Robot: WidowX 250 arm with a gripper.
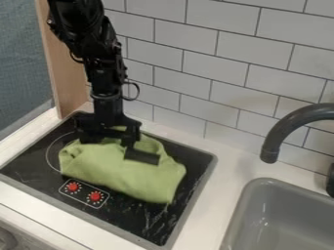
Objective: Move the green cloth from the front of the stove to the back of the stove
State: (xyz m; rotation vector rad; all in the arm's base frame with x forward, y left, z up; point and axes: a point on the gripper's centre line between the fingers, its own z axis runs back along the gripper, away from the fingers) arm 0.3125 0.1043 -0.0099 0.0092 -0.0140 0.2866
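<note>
And here's the white bench [228, 163] below the end effector [116, 145], the black stove [155, 217] directly under it, the grey sink [290, 210] well to its right in view. Green cloth [120, 171] lies bunched right at its fingertips, and they're spread wide, touching the fabric! Dark tap [284, 131] off right, two red knobs [95, 196] nearer the camera.

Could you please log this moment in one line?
black two-finger gripper: open, at crumpled green cloth; cloth: on black stovetop; red knobs: uncovered
</note>
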